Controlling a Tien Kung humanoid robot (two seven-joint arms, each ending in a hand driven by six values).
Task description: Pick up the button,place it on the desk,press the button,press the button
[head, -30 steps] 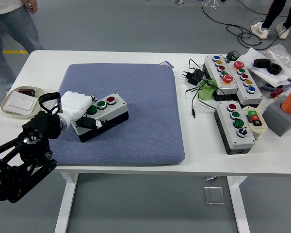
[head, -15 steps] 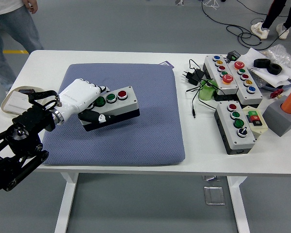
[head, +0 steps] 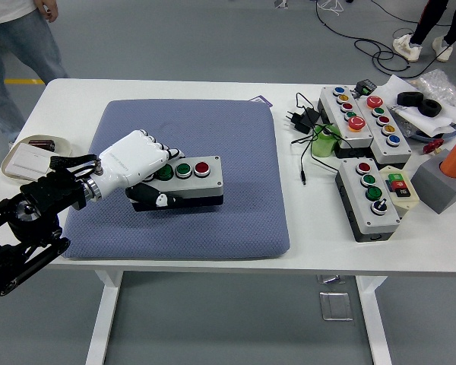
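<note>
Head view: left hand [head: 140, 161] has its white fingers wrapped around the left end of the button box [head: 184, 182], over the blue mat [head: 235, 152]. Its long axis runs left-right, buttons up; right arm absent.

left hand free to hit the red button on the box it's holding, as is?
Probably not. The left hand is shut on the button box, its fingers wrapped over the box's left end, so none is free. The red button is uncovered at the far right end; the hand must let go first.
</note>
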